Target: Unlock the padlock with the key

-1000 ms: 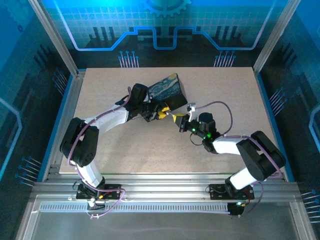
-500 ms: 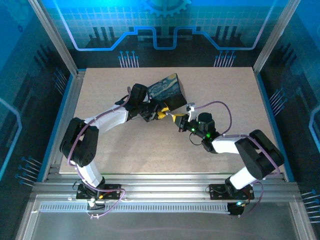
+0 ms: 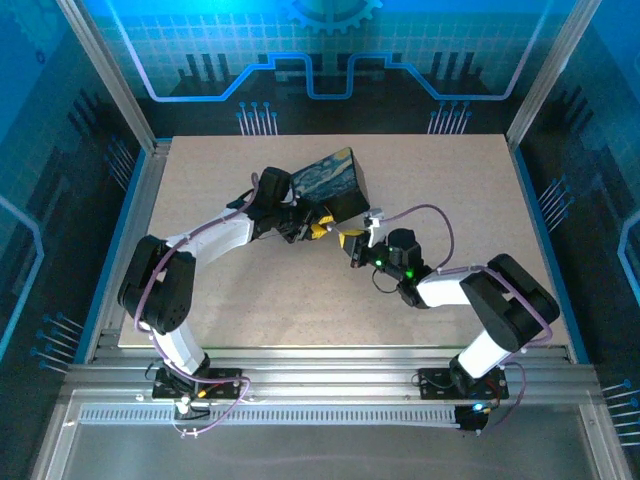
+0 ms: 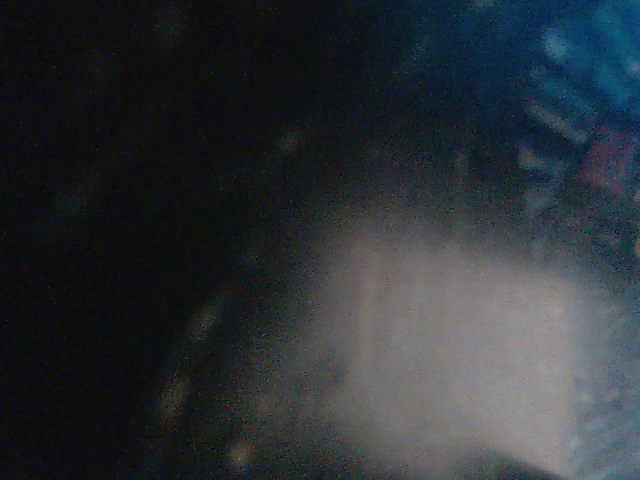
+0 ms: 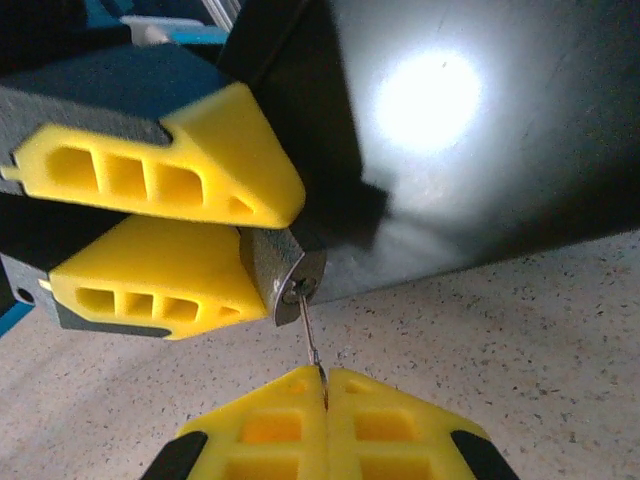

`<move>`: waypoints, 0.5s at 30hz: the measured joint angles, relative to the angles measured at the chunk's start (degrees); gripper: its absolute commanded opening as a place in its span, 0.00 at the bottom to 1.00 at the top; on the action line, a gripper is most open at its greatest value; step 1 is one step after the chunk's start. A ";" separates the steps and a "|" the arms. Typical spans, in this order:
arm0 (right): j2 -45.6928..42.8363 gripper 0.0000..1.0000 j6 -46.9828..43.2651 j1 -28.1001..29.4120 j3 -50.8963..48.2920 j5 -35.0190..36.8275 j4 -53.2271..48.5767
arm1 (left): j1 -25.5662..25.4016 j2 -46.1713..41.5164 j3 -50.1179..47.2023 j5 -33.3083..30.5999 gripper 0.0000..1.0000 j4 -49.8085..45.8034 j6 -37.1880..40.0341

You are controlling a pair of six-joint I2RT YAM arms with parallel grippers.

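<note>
One grey padlock [image 5: 285, 272] clamped in left gripper [image 5: 277, 247] beside dark box [image 5: 470, 170]; one key [image 5: 311, 338] pinched in closed right gripper [image 5: 325, 385], tip at keyhole [image 5: 298, 291].

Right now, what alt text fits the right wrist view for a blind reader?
The right gripper pinches a thin silvery metal key in its yellow fingertips, the key's tip at the keyhole of a small dark grey metal padlock clamped by the left gripper. A glossy dark box stands behind on the speckled table.
</note>
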 measured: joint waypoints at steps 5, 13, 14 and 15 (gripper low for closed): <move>0.87 0.00 -1.03 2.05 0.00 2.49 0.68 | 0.00 -0.37 0.00 0.90 0.05 -0.02 -0.26; 0.83 0.00 -2.38 2.97 -0.17 3.39 1.03 | 0.13 -1.07 1.55 1.66 0.05 -4.87 4.35; 0.72 0.00 -2.43 2.95 -0.20 3.13 1.03 | 0.22 -1.07 2.14 1.66 0.05 -6.01 5.31; 0.50 0.00 -2.62 2.95 -0.24 2.73 1.03 | 0.33 -1.07 2.67 1.66 0.05 -7.21 6.47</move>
